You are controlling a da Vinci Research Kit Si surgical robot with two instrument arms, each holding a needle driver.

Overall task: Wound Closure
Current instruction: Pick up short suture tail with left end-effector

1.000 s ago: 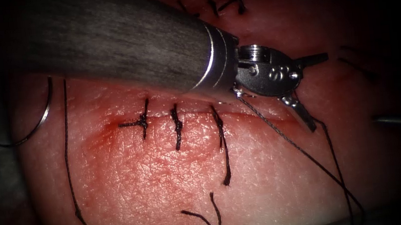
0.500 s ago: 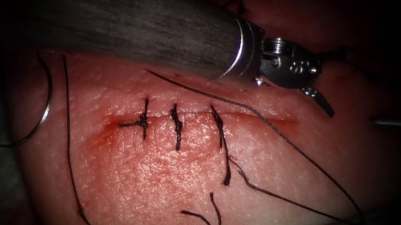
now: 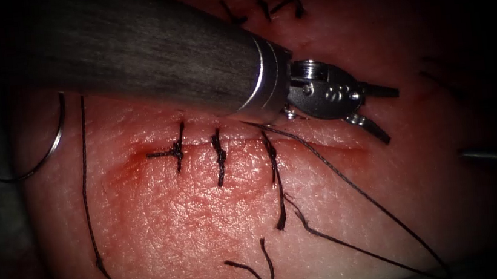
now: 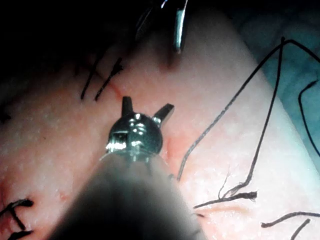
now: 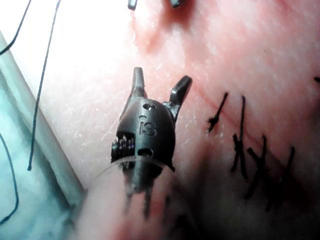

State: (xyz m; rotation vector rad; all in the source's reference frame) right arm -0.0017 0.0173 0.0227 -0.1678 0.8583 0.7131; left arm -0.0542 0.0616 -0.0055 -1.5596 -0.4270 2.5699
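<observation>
The left tool (image 3: 391, 115) reaches in from the upper left and hovers over the right end of the cut (image 3: 328, 145), jaws open and holding nothing; the left wrist view shows the left tool (image 4: 147, 104) spread the same way. The right tool (image 5: 161, 77) also stands open and empty over the tissue; in the endoscope view its tip (image 3: 484, 152) shows faintly at the far right. The curved needle (image 3: 50, 147) lies free at the tissue's far left edge, outside the tissue and held by neither tool. Its thread (image 3: 86, 204) trails downward. Another strand (image 3: 356, 188) runs from under the left tool's wrist to the lower right.
Three dark stitches (image 3: 219, 155) cross the left part of the cut. Older stitches (image 3: 284, 3) sit on the tissue behind the shaft. Cut thread ends (image 3: 250, 270) lie on the tissue (image 3: 178, 225) below the cut. Red fluid stains the skin along the cut.
The left tool swung right and up, then came back left, its jaws now less spread. The thread left its lower jaw and now lies across the tissue, with a loose strand below the third stitch.
</observation>
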